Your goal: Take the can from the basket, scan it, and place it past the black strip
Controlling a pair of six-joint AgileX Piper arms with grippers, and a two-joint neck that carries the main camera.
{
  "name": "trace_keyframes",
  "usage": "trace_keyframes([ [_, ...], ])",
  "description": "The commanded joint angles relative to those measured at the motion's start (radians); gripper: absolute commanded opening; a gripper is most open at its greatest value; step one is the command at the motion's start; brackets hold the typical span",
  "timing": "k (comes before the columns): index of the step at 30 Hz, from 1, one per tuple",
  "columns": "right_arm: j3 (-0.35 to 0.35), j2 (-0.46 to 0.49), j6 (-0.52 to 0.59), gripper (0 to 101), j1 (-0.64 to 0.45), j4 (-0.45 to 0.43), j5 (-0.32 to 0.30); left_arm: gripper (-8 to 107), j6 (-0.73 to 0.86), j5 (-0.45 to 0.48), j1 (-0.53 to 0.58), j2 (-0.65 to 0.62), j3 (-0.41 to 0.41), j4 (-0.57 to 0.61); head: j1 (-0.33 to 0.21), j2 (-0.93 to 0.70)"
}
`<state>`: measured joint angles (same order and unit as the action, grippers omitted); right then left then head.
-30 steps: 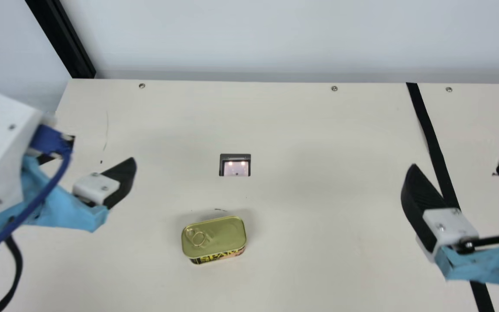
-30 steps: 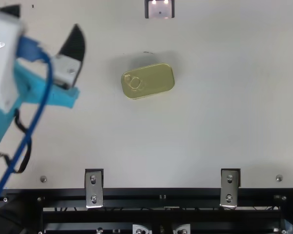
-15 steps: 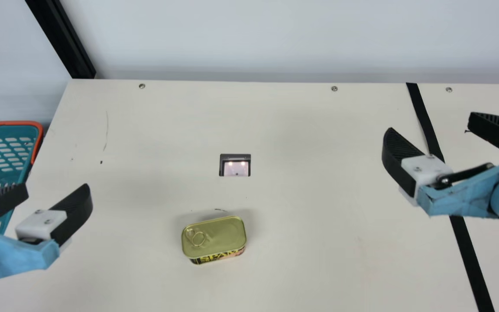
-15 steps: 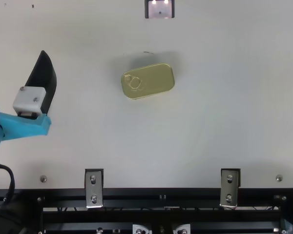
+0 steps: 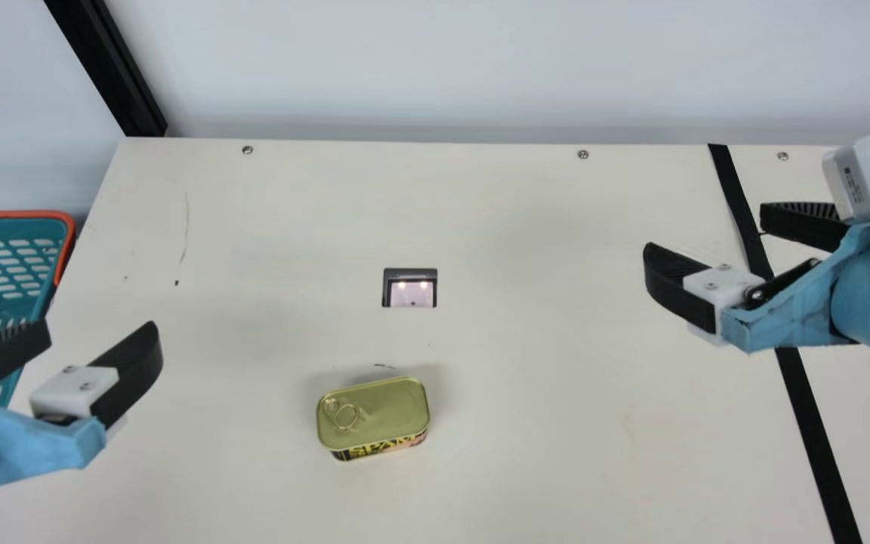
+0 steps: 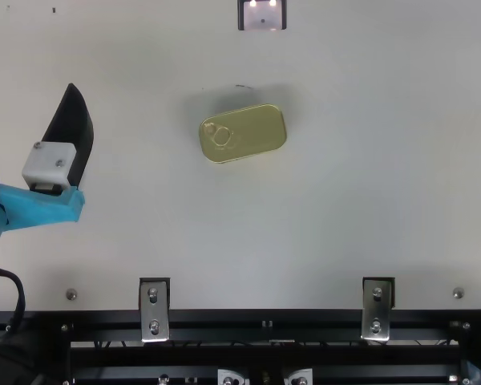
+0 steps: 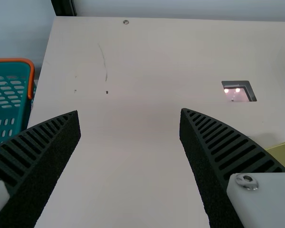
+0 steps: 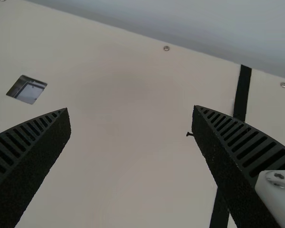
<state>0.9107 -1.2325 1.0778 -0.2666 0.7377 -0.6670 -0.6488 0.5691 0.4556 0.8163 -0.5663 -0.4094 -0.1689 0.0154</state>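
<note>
Clearly, the can (image 5: 386, 415) lies outside the left gripper (image 5: 99, 330).

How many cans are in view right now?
1. The can lies on the table, nearer than the scanner window. More may be hidden in the partly visible basket.

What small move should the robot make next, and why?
Probably ease the right gripper toward the can: that gripper is open and empty, while the can lies on the table, out of the basket and not yet past the black strip.
</note>
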Motion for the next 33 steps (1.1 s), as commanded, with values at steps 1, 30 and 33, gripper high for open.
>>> trace_keyframes([
  [1,0.007,-0.04,0.195,101,-0.054,0.075,-0.077,90,0.0,0.0,0.0,0.0,0.0,0.0,0.014,0.002],
  [30,-0.035,-0.333,0.801,101,-0.161,0.246,-0.427,90,0.0,0.0,0.0,0.0,0.0,0.0,0.014,0.002],
  [33,-0.041,-0.348,0.827,101,-0.15,0.257,-0.428,90,0.0,0.0,0.0,0.0,0.0,0.0,0.014,0.002],
])
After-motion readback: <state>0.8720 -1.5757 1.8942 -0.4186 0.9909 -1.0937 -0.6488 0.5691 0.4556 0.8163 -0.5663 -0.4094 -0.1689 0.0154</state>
